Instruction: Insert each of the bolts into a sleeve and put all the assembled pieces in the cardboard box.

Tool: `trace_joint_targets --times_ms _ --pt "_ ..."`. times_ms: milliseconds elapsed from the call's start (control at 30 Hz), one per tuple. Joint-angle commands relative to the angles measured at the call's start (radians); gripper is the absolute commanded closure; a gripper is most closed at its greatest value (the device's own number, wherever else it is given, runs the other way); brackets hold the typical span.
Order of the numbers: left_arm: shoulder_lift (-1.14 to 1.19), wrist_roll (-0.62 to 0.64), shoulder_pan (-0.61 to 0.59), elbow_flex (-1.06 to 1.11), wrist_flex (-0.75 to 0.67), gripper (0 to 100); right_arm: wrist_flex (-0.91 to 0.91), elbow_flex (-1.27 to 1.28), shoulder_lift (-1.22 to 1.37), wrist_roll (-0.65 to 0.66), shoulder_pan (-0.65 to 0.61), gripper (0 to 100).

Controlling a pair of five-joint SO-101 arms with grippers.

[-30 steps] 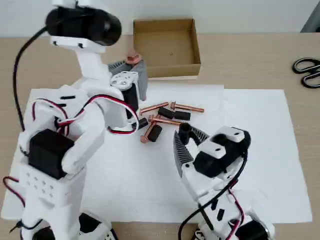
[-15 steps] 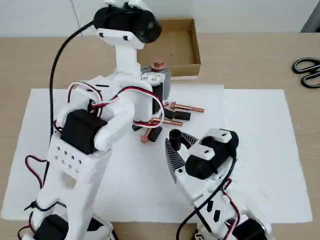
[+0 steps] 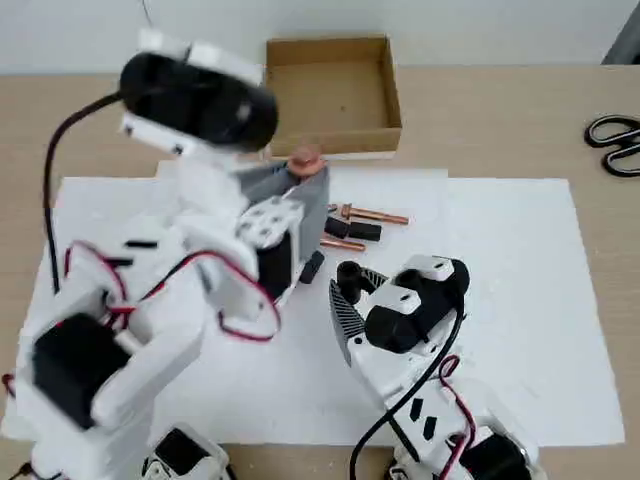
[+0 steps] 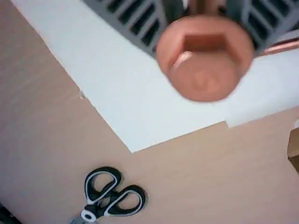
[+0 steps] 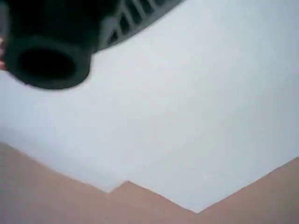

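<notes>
My left gripper (image 3: 300,178) is shut on a copper bolt (image 3: 305,159), held head up above the paper's far edge, just short of the cardboard box (image 3: 380,95). Its hexagonal head (image 4: 204,59) sits between the grey fingers (image 4: 133,21) in the left wrist view. To the right and nearer the front, my right gripper (image 3: 345,295) is shut on a black sleeve (image 3: 348,272); the sleeve's open bore (image 5: 46,63) shows in the right wrist view. Between the arms lie two loose bolts (image 3: 375,214) and three loose sleeves (image 3: 362,231) on the white paper (image 3: 520,280).
The open cardboard box stands at the back of the table with nothing inside. Scissors (image 3: 615,140) lie on the bare wood at the far right, and the same scissors (image 4: 112,198) appear beyond the paper's corner. The left arm's body covers much of the paper's left half.
The left arm swung right with the bolt, then drew back and lowered it over the paper's far edge. The right gripper shifted slightly left with its sleeve.
</notes>
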Motion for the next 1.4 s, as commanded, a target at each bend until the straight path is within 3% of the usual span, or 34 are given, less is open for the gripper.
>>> trace_joint_targets --times_ms 0,267,400,967,1367 --pt "-0.064 0.003 -0.017 0.064 -0.015 99 0.005 -0.003 0.001 -0.011 -0.004 99.5" --pt "-0.207 0.015 -0.095 0.673 -0.537 99 0.007 -0.003 0.001 -0.011 -0.002 99.5" --pt "-0.227 0.017 -0.095 0.812 -0.631 99 0.007 -0.003 0.001 -0.011 0.008 99.5" --pt "-0.236 0.017 -0.087 0.753 -0.629 99 0.008 0.020 -0.005 -0.011 0.019 99.5" --pt "-0.236 0.049 -0.006 0.687 -0.580 99 0.008 0.020 -0.005 -0.011 0.019 99.5"
